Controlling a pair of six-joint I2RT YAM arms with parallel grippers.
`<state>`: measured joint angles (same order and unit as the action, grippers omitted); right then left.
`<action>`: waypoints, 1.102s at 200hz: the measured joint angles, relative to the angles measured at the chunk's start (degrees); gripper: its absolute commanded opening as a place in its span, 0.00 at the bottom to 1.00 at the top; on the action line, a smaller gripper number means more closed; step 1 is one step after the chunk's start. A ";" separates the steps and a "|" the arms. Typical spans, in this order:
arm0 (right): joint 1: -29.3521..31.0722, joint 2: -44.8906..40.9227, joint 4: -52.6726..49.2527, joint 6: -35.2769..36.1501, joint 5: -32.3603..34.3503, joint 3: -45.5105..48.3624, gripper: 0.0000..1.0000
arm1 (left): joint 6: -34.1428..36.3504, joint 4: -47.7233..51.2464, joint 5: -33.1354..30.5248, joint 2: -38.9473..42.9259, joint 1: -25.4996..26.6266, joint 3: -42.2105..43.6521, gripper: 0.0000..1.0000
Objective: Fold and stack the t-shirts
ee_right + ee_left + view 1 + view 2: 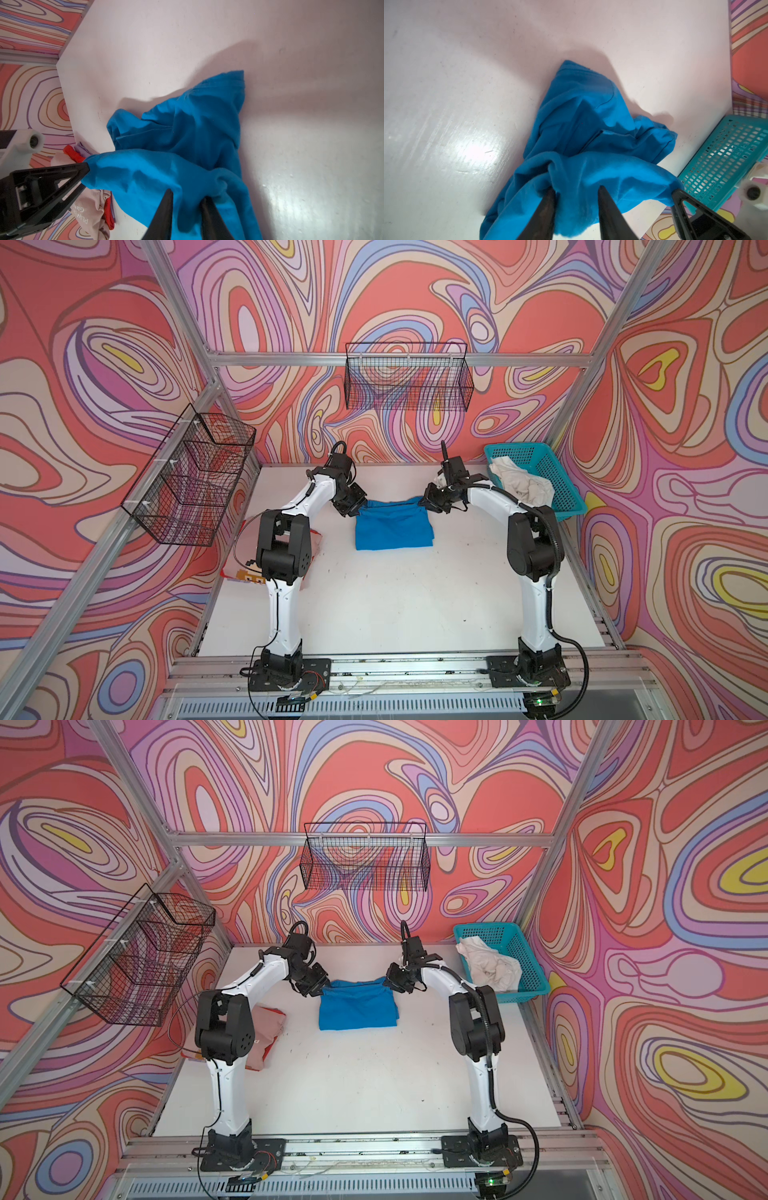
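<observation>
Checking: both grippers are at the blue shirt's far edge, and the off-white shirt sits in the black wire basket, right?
Wrong basket. The off-white shirt sits in the teal basket, as both top views show. The left gripper and right gripper are indeed at the blue shirt's far edge.

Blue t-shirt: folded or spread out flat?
Folded: the blue t-shirt lies as a compact, layered rectangle on the table, though its far edge is bunched up rather than flat.

the blue t-shirt (394,526) is soft matt cloth, creased. the table (374,605) is smooth white with a dull sheen and fine scuffs. the basket (557,477) is teal plastic mesh; the hanging wire basket (407,377) thin black metal.
</observation>
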<state>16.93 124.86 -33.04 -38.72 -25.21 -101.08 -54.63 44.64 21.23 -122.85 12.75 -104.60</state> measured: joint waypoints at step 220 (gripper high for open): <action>4.98 1.70 16.09 0.48 0.04 6.73 0.28 | 1.60 -12.35 0.81 -0.79 6.91 5.79 0.69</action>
<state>21.91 126.56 -16.95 -38.24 -25.17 -94.35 -53.04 32.29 22.04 -123.63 19.66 -98.80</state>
